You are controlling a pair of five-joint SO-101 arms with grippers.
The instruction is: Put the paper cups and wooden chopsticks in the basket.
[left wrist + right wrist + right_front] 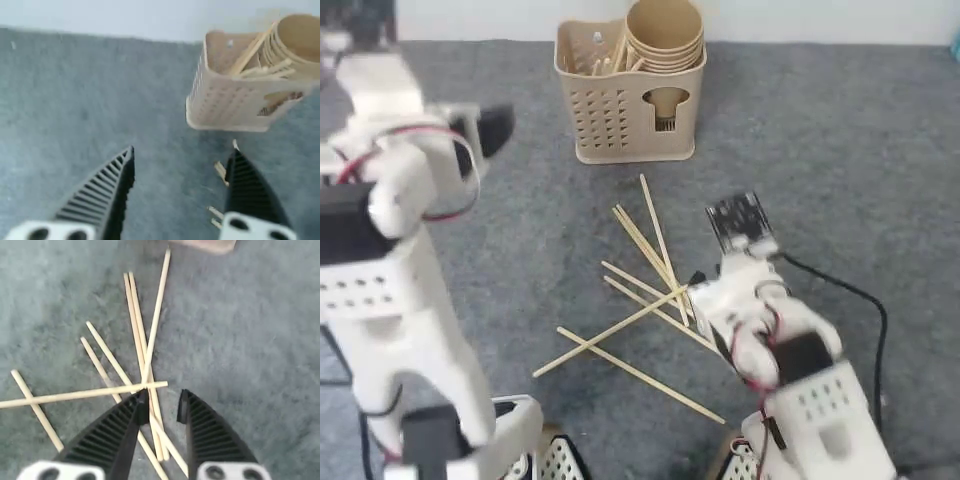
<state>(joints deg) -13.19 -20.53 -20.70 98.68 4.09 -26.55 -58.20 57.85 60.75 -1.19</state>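
You've got light, stiff, thin sticks here: the wooden chopsticks (100, 392) lie scattered and crossed on the grey mat (840, 150), just in front of the basket (620, 120); expect them to roll or pivot if you pinch near an end, and the smooth wood will likely slip in a loose hold; take one around its middle, across its length, and pick a stick lying on top of the pile so it lifts free without dragging the others; your right gripper (163, 400) sits low over the tangle, jaws parted a little and holding nothing; one fingertip is right at the spot where several sticks cross, and a couple of sticks run under the gap between the jaws, so you're lined up close but not around any single one; your left gripper (183, 152) hangs above bare mat, spread wide and empty, facing the basket; the paper cups (665, 35) are already stacked inside it beside a few chopsticks, so by the look of it the loose sticks are what's left.
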